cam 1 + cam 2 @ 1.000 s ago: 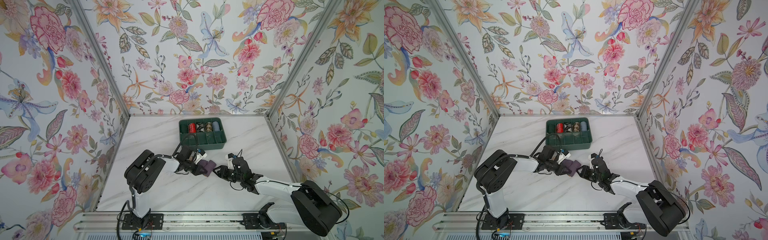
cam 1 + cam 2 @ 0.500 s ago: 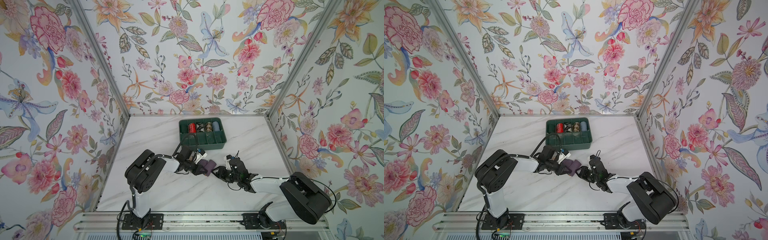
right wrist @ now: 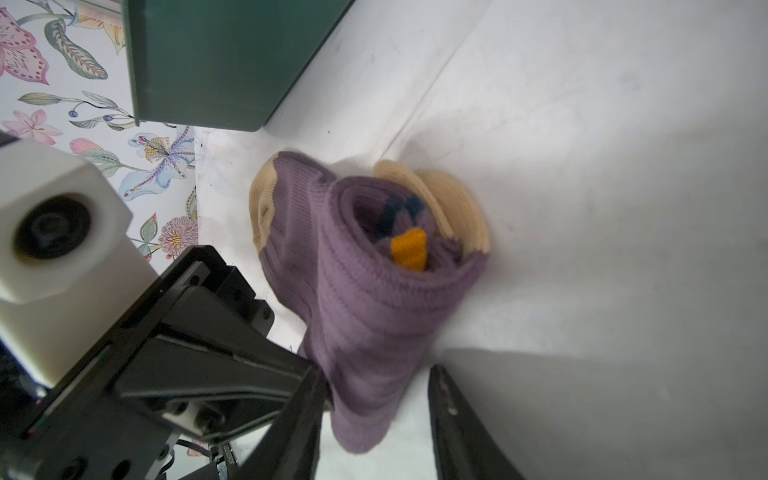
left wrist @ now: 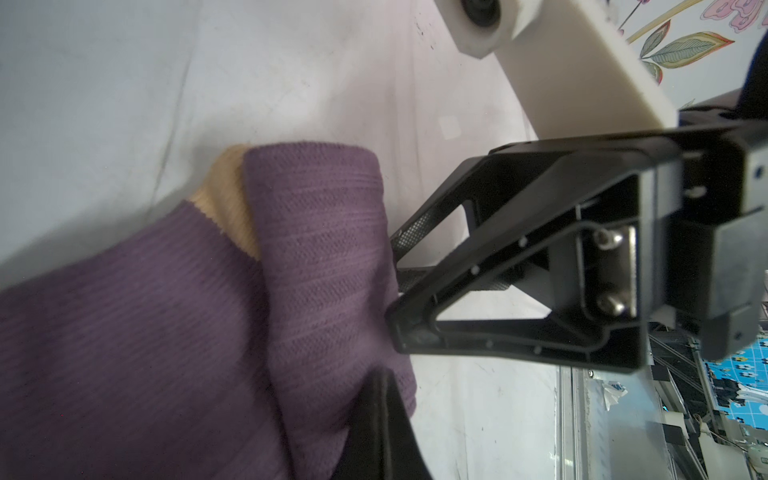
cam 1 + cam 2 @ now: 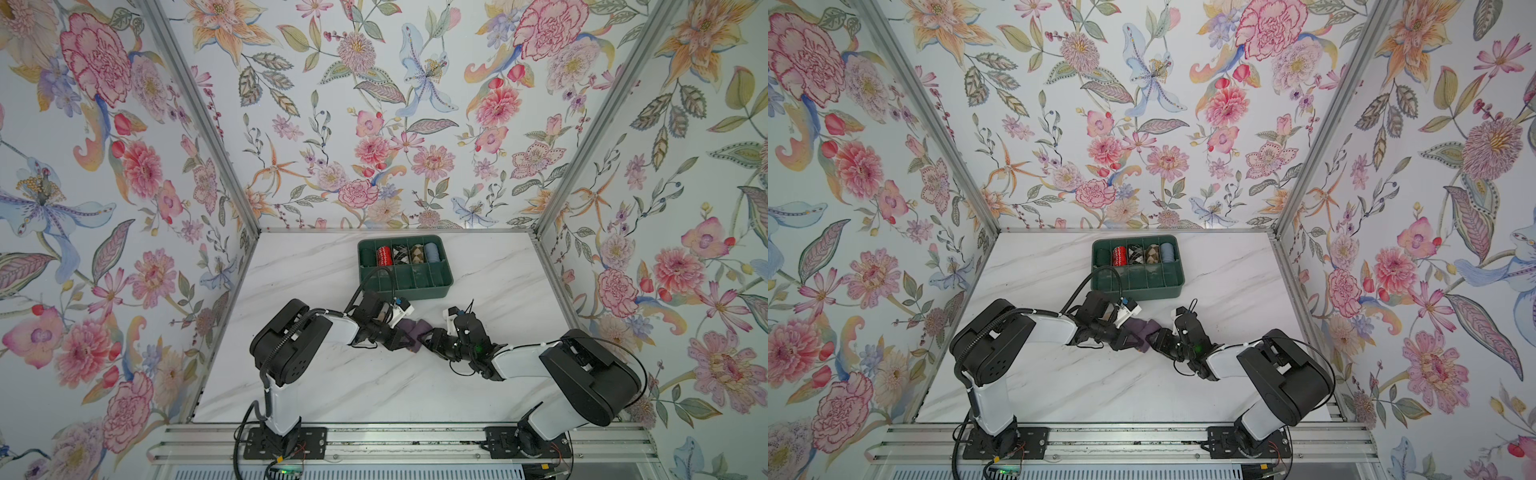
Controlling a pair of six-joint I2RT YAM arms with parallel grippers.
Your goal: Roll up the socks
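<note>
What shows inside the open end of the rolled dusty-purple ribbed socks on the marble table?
In the right wrist view, the rolled dusty-purple ribbed socks show an orange patch and navy stripes at the core, with tan fabric beside it. Deeper layers are covered.

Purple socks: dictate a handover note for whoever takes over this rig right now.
Left gripper: shut on the socks.
Right gripper: open, fingers either side of the roll's end. Table shows between one finger and the fabric, so it is not clamped.
Socks: on the table between the two arms, in front of the green tray, not in it.
Done: mostly coiled, with the navy and orange stripes tucked inside.
Left: tan ends stick out loose, so the roll probably needs tightening and finishing.
</note>
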